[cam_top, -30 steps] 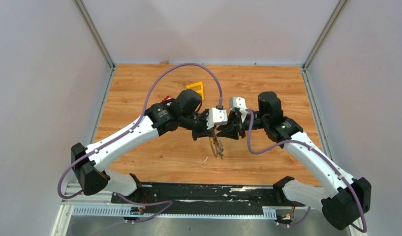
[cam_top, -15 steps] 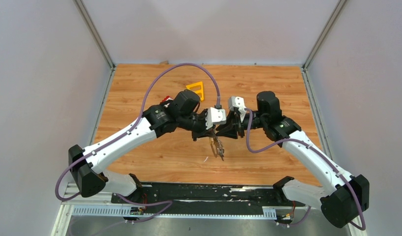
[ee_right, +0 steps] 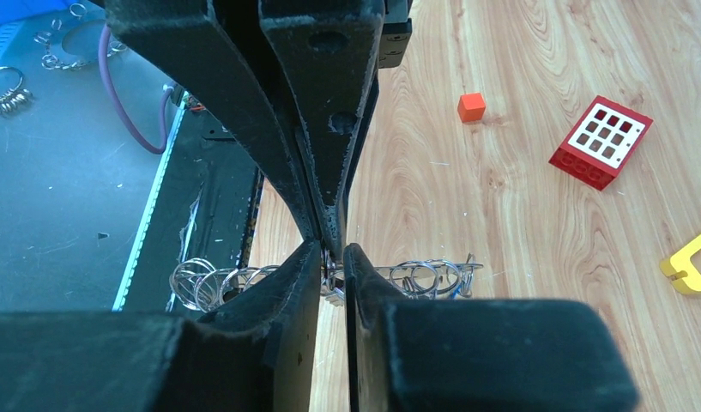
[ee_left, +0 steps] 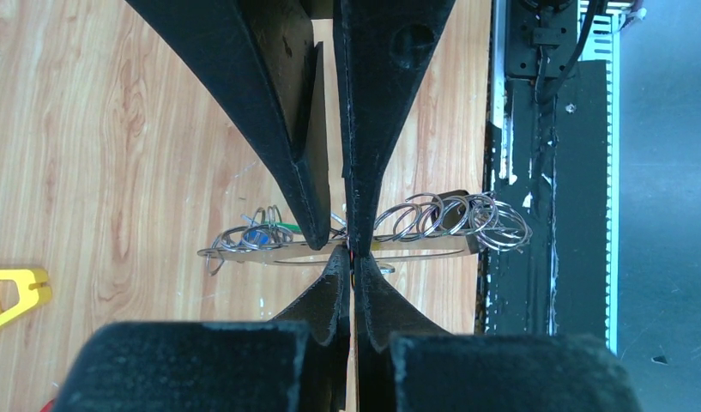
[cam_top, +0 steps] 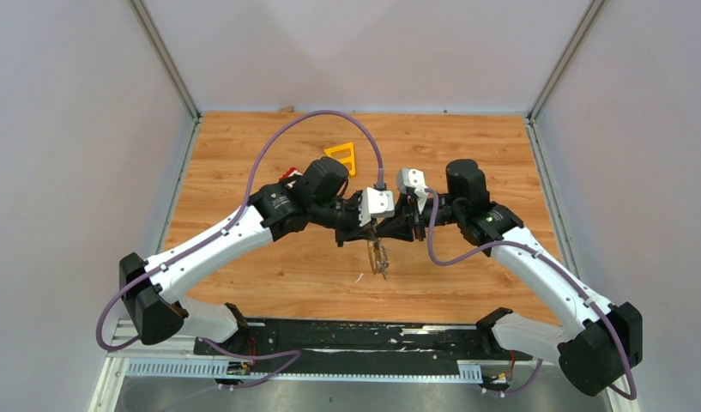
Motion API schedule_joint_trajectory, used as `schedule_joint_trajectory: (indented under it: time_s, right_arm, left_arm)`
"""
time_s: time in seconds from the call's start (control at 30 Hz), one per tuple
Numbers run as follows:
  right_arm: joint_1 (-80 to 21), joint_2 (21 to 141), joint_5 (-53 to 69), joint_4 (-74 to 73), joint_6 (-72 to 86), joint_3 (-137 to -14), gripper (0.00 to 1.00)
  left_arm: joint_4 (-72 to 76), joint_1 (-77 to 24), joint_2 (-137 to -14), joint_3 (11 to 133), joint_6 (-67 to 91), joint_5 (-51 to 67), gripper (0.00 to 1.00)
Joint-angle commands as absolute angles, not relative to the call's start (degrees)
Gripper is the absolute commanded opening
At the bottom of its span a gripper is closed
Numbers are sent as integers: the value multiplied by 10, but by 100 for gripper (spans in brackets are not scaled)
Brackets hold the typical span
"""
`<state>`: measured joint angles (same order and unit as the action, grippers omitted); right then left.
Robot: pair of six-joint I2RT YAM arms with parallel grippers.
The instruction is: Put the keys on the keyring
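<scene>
Left wrist: left end effector (ee_left: 351, 260) clamps keyring (ee_left: 419, 252); right end effector (ee_right: 331, 256) grip unclear.

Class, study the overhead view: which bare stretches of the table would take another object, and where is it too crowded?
Free: the table's far right corner, behind the right arm; the near strip between it and the left arm. Crowded: the centre, around the keyring, and beside the yellow frame and red brick.

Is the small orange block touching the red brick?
No, the orange block sits apart from the red brick, with a clear gap between them.
</scene>
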<state>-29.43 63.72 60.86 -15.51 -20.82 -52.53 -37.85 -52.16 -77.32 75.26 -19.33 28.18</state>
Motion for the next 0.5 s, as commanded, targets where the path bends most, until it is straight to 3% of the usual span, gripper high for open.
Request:
schedule_joint_trajectory:
  time_s: [0.0, 0.47]
  right_arm:
    - [-292, 641, 631, -133, -205, -527, 16]
    - [-292, 642, 624, -141, -214, -529, 11]
  left_arm:
    - [-349, -526, -748, 754, -180, 299, 0]
    - [-340, -526, -736, 740, -179, 295, 0]
